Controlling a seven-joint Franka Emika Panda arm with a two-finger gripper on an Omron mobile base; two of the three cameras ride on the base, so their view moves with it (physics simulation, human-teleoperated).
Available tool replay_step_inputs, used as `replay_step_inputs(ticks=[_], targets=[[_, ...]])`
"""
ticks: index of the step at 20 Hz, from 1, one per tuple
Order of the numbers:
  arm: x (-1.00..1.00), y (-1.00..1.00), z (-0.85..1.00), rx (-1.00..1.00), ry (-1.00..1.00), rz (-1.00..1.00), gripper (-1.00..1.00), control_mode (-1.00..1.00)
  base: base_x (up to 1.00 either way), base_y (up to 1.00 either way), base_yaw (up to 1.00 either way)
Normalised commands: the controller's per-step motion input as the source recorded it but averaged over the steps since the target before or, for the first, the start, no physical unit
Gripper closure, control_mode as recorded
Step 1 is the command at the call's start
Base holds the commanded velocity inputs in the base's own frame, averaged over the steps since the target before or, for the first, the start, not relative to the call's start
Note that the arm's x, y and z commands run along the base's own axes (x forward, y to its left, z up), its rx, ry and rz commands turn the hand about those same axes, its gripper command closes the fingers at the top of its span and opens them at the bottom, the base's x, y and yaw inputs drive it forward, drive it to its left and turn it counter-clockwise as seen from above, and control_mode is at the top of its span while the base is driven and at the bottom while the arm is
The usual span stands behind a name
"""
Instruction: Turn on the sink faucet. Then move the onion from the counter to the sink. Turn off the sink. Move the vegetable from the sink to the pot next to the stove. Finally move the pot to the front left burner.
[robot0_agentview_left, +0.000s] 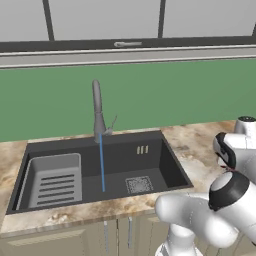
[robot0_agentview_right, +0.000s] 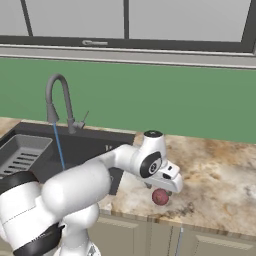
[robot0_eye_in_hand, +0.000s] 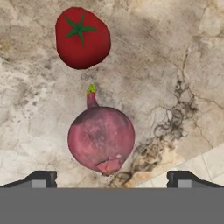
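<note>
water's running; your gripper hangs wide open, empty, over the onion. drop straight down, centred, avoiding the tomato beyond.

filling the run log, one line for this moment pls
faucet running | onion on counter by tomato | hand open over onion

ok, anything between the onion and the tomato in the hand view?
Nothing: bare counter separates the onion from the tomato in the hand view.

Onion top visible – nothing in front.
</note>
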Motion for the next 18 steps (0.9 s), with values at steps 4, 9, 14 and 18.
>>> replay_step_inputs(ticks=[4, 9, 14, 18], targets=[[0.23, -0.01, -0.14, 0.0, 0.01, 0.02, -1.0, -1.0, 0.0, 0.0, 0.0], [0.09, 0.0, -0.15, 0.0, 0.02, 0.01, -1.0, -1.0, 0.0, 0.0, 0.0], [0.0, 0.0, -0.14, 0.0, 0.02, 0.0, -1.0, -1.0, 0.0, 0.0, 0.0], [0.0, 0.0, -0.14, 0.0, 0.02, 0.0, -1.0, -1.0, 0.0, 0.0, 0.0]])
